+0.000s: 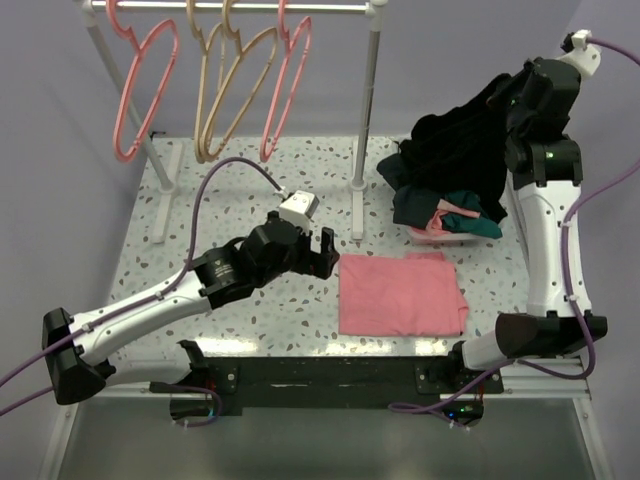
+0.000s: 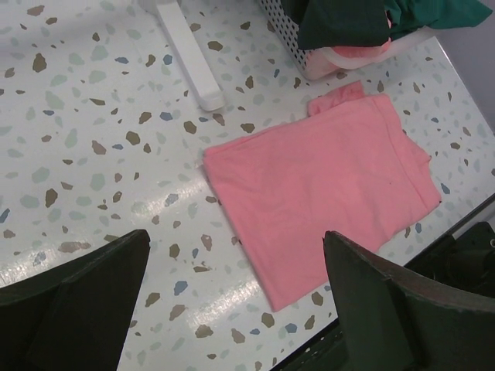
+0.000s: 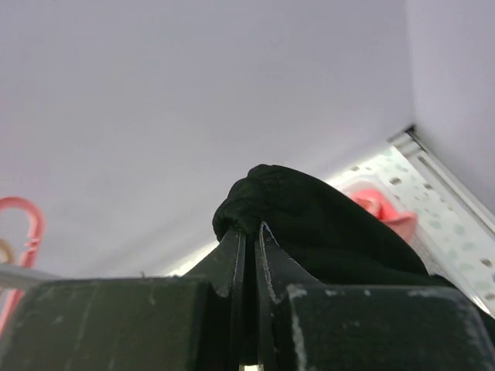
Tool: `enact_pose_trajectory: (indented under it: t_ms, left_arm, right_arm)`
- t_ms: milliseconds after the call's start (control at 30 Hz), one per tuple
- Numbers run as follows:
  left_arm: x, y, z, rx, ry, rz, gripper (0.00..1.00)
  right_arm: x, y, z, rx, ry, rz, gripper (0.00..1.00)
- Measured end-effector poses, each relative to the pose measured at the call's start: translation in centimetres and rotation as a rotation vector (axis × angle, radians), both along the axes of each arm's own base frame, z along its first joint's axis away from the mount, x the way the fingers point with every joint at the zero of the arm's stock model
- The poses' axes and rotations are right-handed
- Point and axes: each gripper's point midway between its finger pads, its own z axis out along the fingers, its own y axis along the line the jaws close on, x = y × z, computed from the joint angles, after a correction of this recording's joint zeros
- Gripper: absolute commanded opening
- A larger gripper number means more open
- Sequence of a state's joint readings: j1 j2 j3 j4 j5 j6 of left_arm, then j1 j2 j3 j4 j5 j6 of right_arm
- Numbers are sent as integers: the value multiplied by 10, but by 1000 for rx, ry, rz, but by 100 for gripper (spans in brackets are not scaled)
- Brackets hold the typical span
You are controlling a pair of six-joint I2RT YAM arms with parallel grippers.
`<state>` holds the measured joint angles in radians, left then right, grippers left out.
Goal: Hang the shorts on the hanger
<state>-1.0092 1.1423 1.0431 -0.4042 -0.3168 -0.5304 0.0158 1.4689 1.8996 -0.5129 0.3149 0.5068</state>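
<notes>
Right arm rises from its base at the near right corner, forearm upright along the right edge, wrist bent back toward the far right corner. Right gripper (image 1: 497,93) is up high, fingers pinched together on a bunched fold of the shorts (image 1: 450,150). The rest of the shorts hangs limp from the gripper and drapes down onto a white bin (image 1: 437,236) near the far right corner, covering part of a teal garment (image 1: 472,222) in it. Left arm lies low, stretched from the near left corner toward the table (image 1: 200,200) middle, with the left gripper (image 1: 322,254) pointing at the left edge of a flat pink cloth (image 1: 400,293), fingers wide apart and holding nothing. The cloth lies by the near edge, right of centre. Rack (image 1: 371,100) stands along the far edge: a pink hanger (image 1: 125,157) at the left end, two tan hangers (image 1: 207,157) in the middle, a second pink hanger (image 1: 268,155) to their right, all well apart from the shorts. Right wrist view shows the clamp close up: fingers (image 3: 232,259) nearly closed, black fabric (image 3: 309,216) bulging over the tips, which the top view can't resolve; a bit of pink hanger (image 3: 23,209) shows at its left edge, can't tell which one. Left wrist view shows the open fingers (image 2: 85,301) above the table, nothing between them, the cloth (image 2: 325,178) below and ahead, and a white rack foot (image 2: 189,54).
</notes>
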Motion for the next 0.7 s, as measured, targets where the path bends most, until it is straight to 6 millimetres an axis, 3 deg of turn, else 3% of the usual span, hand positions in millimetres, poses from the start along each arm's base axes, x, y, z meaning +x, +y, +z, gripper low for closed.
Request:
enact_pose_trajectory:
  t_ms: [167,367,500,700]
  left_arm:
    - [3,8,11,-15,-30,32,100]
    - [6,14,41,-72,-84,67,96]
    - [11,9,75,-161,-139,76,86]
    - [32,-20,148,-397,-255,101,74]
  right_arm:
    - [-10,28,42,-3,-106,123,0]
    - [-47,56,97,13,-253,258,0]
    - [-82,74,143,31,-390,344,0]
    - [-123,100,172,60,-491,460,0]
